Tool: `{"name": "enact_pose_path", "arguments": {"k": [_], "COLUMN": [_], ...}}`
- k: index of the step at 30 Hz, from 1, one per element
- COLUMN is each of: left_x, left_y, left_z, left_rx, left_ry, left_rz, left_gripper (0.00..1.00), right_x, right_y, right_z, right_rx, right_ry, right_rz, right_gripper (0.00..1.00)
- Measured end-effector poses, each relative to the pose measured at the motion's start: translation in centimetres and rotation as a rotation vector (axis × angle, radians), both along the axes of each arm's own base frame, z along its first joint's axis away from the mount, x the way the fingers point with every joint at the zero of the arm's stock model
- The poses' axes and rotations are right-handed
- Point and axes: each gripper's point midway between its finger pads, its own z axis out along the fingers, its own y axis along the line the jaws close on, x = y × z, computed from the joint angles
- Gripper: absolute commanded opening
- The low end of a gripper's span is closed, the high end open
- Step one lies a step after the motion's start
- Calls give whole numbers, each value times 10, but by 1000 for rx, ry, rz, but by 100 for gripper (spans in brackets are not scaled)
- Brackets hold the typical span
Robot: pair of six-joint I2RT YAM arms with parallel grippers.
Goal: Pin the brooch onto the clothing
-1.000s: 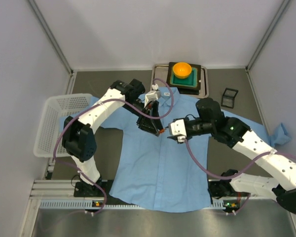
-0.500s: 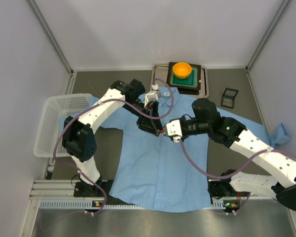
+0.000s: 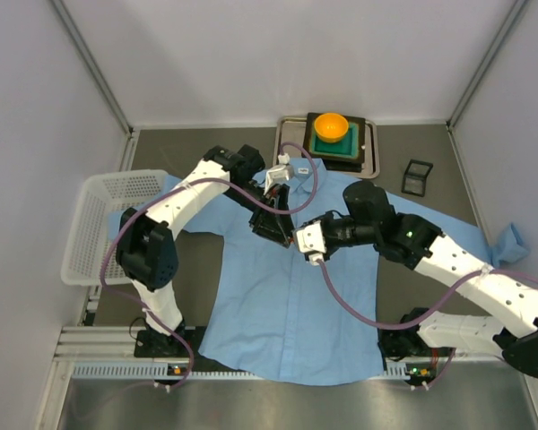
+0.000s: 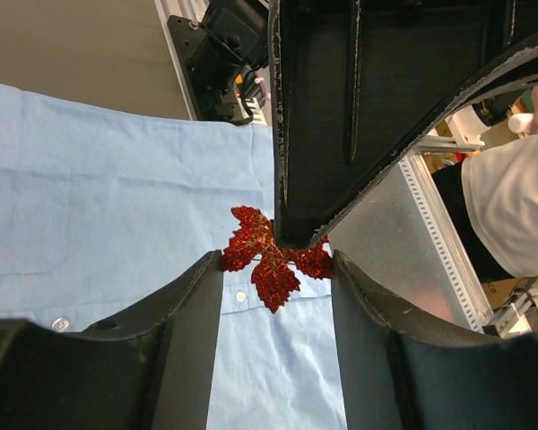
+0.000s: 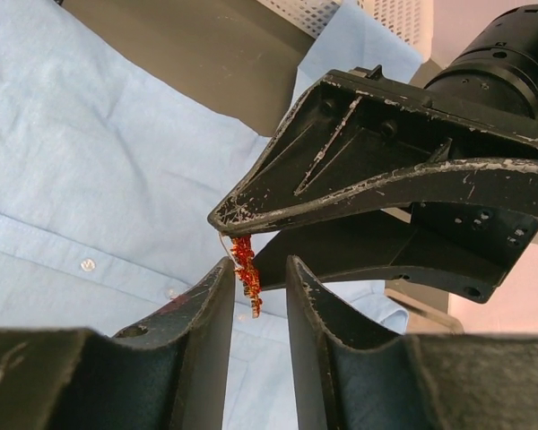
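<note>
One brooch (image 4: 273, 262) between left pincer (image 4: 276, 273) and right pincer (image 5: 257, 269), orange bowl (image 3: 331, 126) beyond.

Left claw (image 4: 276, 265) and right claw (image 5: 258, 269) meet tip-to-tip, right jaws ajar.

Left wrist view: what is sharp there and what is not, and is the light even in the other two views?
Left wrist view: the brooch is sharp and glitters, the black fingers close to the lens are dark and show little detail. Right wrist view: the brooch is edge-on but clear. Top external view: even light, no glare on the shirt.
</note>
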Motion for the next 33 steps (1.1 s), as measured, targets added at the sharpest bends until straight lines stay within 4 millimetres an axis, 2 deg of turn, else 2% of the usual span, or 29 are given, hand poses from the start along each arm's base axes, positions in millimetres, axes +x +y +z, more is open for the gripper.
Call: {"name": "enact_pose_path", "arguments": {"k": [4, 5, 10, 15, 19, 22, 25, 27, 29, 31, 33], "left_x": [0, 0, 2, 4, 12, 33, 68, 94, 123, 145, 160], "left_y": [0, 0, 1, 0, 3, 15, 37, 55, 74, 96, 112], "left_z": [0, 0, 0, -4, -1, 4, 14, 17, 17, 22, 41], "left_rx": [5, 5, 23, 34, 24, 9, 17, 50, 82, 90, 55], "left_ry": [6, 7, 15, 26, 18, 1, -9, -20, -85, -136, -186], "left_rz": [2, 2, 8, 9, 30, 93, 210, 319, 468, 639, 797], "left_gripper": [35, 35, 35, 67, 78, 79, 79, 79, 86, 86, 84], "right_x": [0, -1, 0, 2, 5, 11, 27, 41, 55, 66, 79], "right_y": [1, 1, 0, -1, -3, -7, -14, -21, -27, -33, -38], "right_z": [0, -1, -3, -6, -7, -10, -3, 10, 25, 38, 54], "right_rx": [-7, -10, -22, -34, -36, -29, 2, 49, 118, 190, 281], "right_ry": [-24, -27, -52, -62, -38, 35, 133, 199, 283, 375, 475], "right_rz": [10, 14, 22, 13, -19, -76, -171, -247, -326, -396, -463], "right_gripper": [8, 0, 0, 0, 0, 0, 0, 0, 0, 0, 0]}}
